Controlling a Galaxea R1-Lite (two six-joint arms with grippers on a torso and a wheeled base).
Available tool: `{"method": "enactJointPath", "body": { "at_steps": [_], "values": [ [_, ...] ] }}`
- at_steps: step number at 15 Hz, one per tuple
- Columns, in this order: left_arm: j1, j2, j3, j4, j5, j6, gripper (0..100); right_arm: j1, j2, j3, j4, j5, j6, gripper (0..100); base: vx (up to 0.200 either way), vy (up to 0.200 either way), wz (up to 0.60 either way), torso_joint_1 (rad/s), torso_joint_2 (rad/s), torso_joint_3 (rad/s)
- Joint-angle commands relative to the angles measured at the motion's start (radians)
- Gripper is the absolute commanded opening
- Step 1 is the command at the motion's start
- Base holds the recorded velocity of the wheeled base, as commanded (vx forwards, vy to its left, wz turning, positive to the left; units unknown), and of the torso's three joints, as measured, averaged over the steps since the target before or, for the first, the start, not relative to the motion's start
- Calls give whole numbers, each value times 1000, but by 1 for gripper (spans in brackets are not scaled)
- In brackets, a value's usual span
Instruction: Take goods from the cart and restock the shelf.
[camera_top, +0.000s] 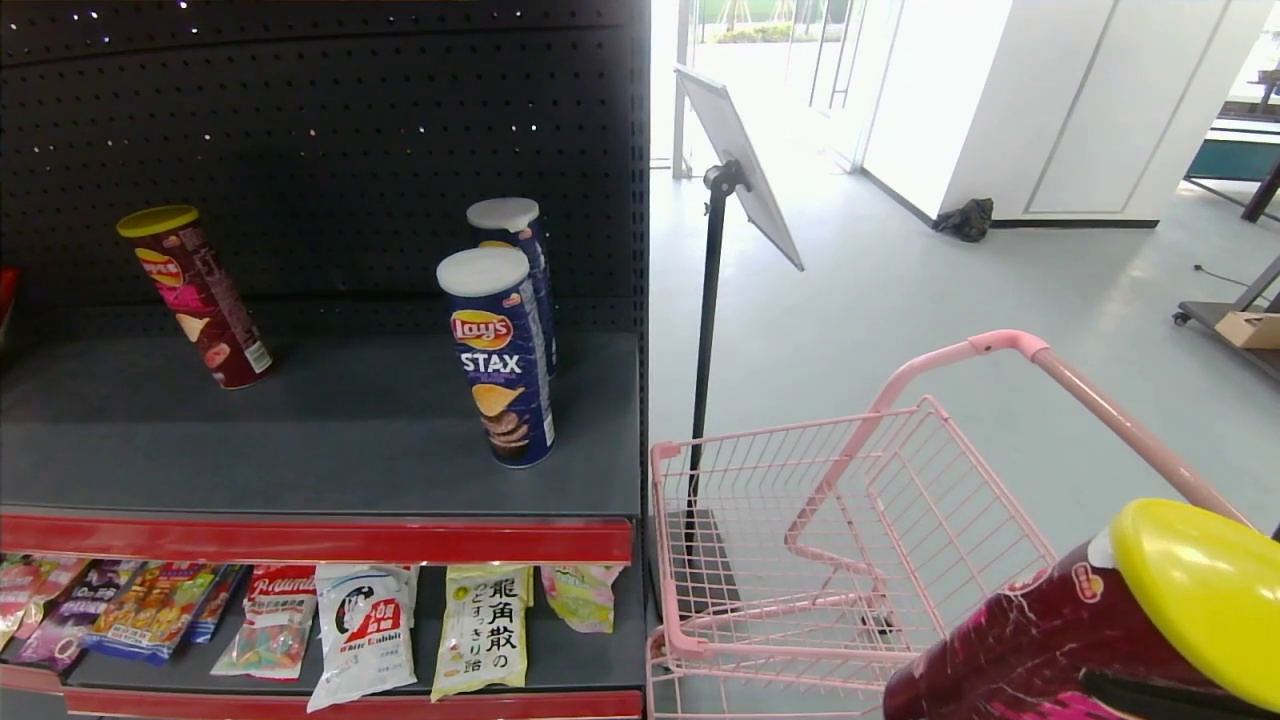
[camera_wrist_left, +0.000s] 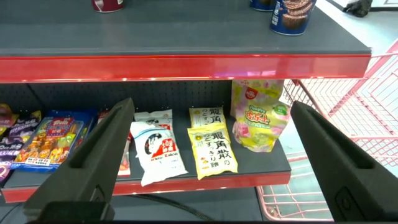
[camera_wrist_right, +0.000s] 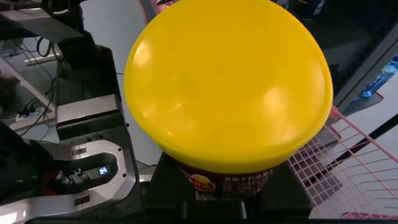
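- Yellow-lidded can (camera_top: 1080, 620) nearest, clamped in the right gripper (camera_wrist_right: 229, 198), lid facing the wrist camera
- pink cart (camera_top: 800, 425) just beyond that gripper, shelf (camera_top: 350, 430) farther, bearing one maroon can (camera_top: 195, 295) and two blue cans (camera_top: 497, 355)
- left gripper (camera_wrist_left: 211, 162) spread wide, holding nothing; snack bags (camera_wrist_left: 211, 146) ahead of it, seen front-on from its wrist, foreshortened from the head

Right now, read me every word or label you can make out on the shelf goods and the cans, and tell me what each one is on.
"Lay's" and "STAX": on the front blue can.
"White Rabbit": on the white bag, lower shelf.
"龍角散": on the yellow-white bag beside it.
Far red can, near red can, other bags: print too small or blurred to read.
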Motion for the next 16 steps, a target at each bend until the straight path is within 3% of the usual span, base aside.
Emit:
{"method": "enactJointPath", "body": {
  "at_steps": [1,6,10,16],
  "values": [
    [0,0,0,0,1,0,100,0,20,-6,-1,5,-2,0,0,0,0,0,0,0],
    [0,0,0,0,1,-2,100,0,104,-109,-1,-5,-2,0,0,0,0,0,0,0],
    [0,1,0,0,-1,-2,100,7,171,-181,-1,-5,-8,0,0,200,0,2,-1,1],
    [0,0,0,0,-1,-2,100,134,239,-290,-1,-85,-5,0,0,200,0,6,3,-2]
  ]
}}
